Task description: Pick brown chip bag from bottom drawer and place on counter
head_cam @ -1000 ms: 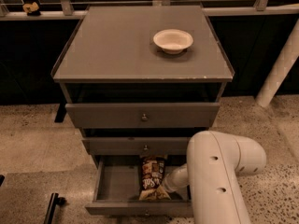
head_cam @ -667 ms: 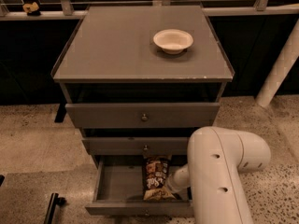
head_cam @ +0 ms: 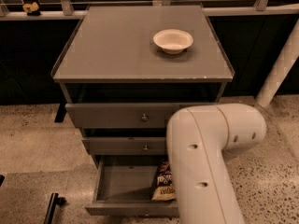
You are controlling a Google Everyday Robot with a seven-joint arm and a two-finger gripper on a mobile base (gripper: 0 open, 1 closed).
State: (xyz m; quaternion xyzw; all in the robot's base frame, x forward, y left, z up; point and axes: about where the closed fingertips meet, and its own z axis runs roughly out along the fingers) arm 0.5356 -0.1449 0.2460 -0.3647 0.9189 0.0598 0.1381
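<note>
Down in the bottom drawer (head_cam: 121, 183), which stood pulled out from the grey cabinet, the brown chip bag (head_cam: 163, 183) lay toward the right side of the tray. Its dark upper part with pale lettering pointed to the back and its tan-yellow end lay toward the low front panel. The left part of the tray showed bare grey floor.

Just right of the bag, the thick white arm (head_cam: 205, 162) filled the lower right of the view, bending from a rounded elbow down across the drawer's right half and overlapping the bag's right edge. The gripper was hidden behind that arm, somewhere low at the right of the open drawer — it was shut, but whether it was grasping the bag could not be told.

Above, the middle drawer (head_cam: 121, 146) and the top drawer (head_cam: 112, 115) each showed a small round knob and stood slightly out from the frame. On the counter (head_cam: 117, 45), a flat grey surface with a thin raised rim, a pale shallow bowl (head_cam: 173, 40) sat right of centre toward the back, well apart from the bag.

Around the cabinet lay speckled stone floor (head_cam: 28, 143). A white post (head_cam: 278, 73) leaned at the right, and a small yellowish object (head_cam: 32, 7) rested on the ledge at upper left.
</note>
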